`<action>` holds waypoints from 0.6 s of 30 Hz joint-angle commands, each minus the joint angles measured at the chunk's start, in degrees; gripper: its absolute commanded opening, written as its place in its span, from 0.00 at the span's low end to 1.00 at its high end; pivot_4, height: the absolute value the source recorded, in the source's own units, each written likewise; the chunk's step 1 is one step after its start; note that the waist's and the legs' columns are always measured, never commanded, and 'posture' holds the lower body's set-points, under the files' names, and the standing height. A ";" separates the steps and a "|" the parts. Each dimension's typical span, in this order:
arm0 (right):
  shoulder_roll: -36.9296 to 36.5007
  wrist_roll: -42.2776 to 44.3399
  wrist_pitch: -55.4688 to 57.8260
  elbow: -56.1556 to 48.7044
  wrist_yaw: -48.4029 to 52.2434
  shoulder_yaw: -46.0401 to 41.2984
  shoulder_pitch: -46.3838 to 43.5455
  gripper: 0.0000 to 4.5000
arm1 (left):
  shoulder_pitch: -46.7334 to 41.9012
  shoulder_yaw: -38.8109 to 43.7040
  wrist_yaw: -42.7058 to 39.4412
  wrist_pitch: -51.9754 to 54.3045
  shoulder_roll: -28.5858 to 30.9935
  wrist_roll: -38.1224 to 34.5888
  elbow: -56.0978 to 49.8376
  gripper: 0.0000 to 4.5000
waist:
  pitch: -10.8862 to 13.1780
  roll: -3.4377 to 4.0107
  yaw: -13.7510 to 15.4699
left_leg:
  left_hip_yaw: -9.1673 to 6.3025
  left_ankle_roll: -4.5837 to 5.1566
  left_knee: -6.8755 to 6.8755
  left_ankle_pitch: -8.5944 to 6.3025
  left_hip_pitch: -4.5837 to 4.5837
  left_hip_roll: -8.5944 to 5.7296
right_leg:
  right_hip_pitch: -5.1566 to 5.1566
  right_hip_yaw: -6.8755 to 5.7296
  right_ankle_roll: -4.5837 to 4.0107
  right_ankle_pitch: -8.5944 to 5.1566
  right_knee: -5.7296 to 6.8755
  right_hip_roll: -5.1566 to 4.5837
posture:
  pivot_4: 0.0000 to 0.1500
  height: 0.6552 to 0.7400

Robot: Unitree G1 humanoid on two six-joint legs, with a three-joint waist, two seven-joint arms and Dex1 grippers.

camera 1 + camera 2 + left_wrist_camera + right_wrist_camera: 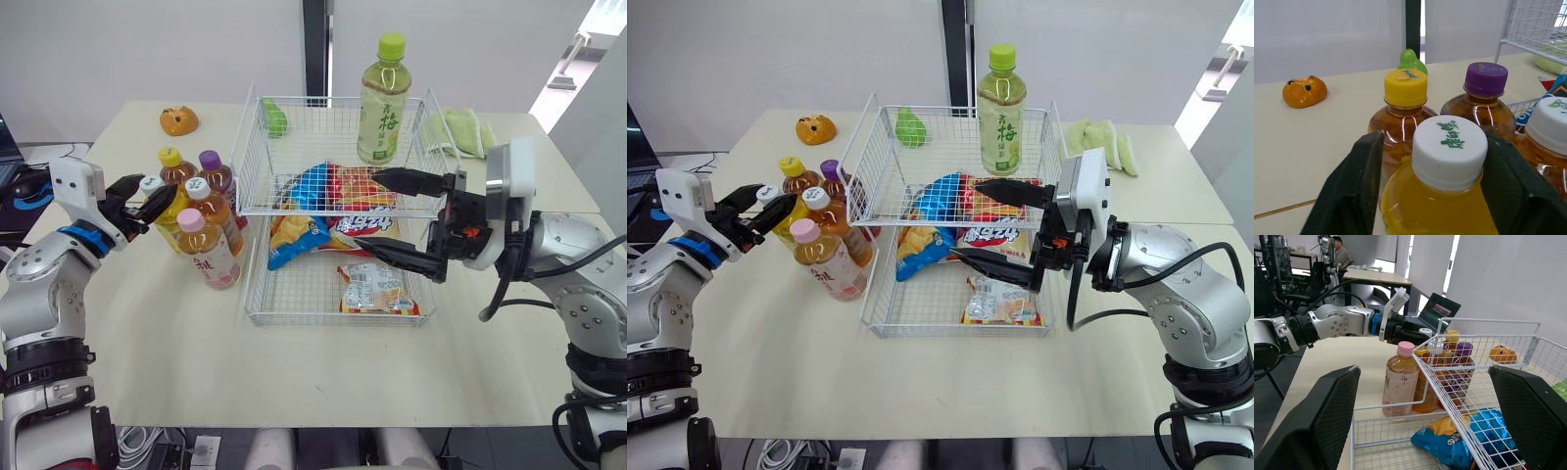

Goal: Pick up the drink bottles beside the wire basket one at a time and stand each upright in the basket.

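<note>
**Surroundings.** The table carries a two-tier wire basket at its middle. An orange toy lies at the far left, well apart from the basket. A pale green soft item lies just beyond the basket's right rear corner.

**Bottles.** Five bottles stand upright in a tight cluster just left of the basket:
- The yellow drink bottle has a white cap and stands on the cluster's outer left side.
- The yellow-capped bottle and the purple-capped bottle stand behind it.
- A second white-capped bottle and the pink-capped bottle stand between it and the basket wall.

**Left gripper**. Its fingers are closing on both sides of the yellow drink bottle, just under the cap. The bottle's base is hidden among the other bottles.

**Right gripper**. It is at the basket's front right with its fingers spread wide, holding nothing. One finger lies level with the upper tier's front rim. The other lies over the lower tier.

**Basket contents.**
- Upper tier: a green tea bottle stands upright at the rear right, and a small green toy lies on the table behind the basket.
- Lower tier: snack packets lie flat, among them a blue packet.
</note>
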 commanded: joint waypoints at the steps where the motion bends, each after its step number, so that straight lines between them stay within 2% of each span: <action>1: -0.24 0.69 -0.58 -1.77 -0.53 -1.55 -0.40 1.00 | -0.46 -0.47 -0.47 -0.16 0.20 0.24 -1.49 0.39 | 0.00 0.00 0.00 | 0.00 0.00 0.00 0.00 0.00 0.00 | 0.00 0.00 0.00 0.00 0.00 0.00 | 1.00 1.00; 2: -0.22 0.67 -0.60 -1.74 -0.55 -1.53 -0.42 1.00 | -0.35 -0.41 -0.51 -0.03 0.11 0.10 -1.71 0.31 | 0.00 0.00 0.00 | 0.01 0.00 0.00 0.00 0.00 0.00 | 0.00 0.00 0.00 0.00 0.00 0.00 | 1.00 1.00; 3: -0.23 0.68 -0.62 -1.72 -0.57 -1.52 -0.43 1.00 | -0.30 -0.37 -0.53 0.08 0.05 -0.01 -1.85 0.30 | 0.00 0.00 0.00 | 0.00 0.00 0.00 0.00 0.00 0.00 | 0.00 0.00 0.00 0.00 0.01 0.00 | 1.00 1.00; 10: -0.32 0.56 -0.83 -1.60 -0.45 -1.40 -0.35 1.00 | 1.01 0.70 -0.70 0.81 0.35 -1.00 -3.87 0.30 | 0.00 0.00 -0.01 | 0.01 0.00 0.01 0.00 0.01 0.00 | 0.00 0.01 0.00 0.00 0.02 0.00 | 1.00 1.00; 18: -0.43 1.23 -0.66 -1.60 0.21 -1.46 -0.48 1.00 | 6.65 8.07 -4.01 4.59 3.67 -6.94 -11.44 0.30 | 0.01 -0.02 -0.14 | 0.00 0.00 -0.01 0.00 -0.05 0.02 | -0.04 0.03 0.00 0.00 -0.02 -0.02 | 1.00 1.00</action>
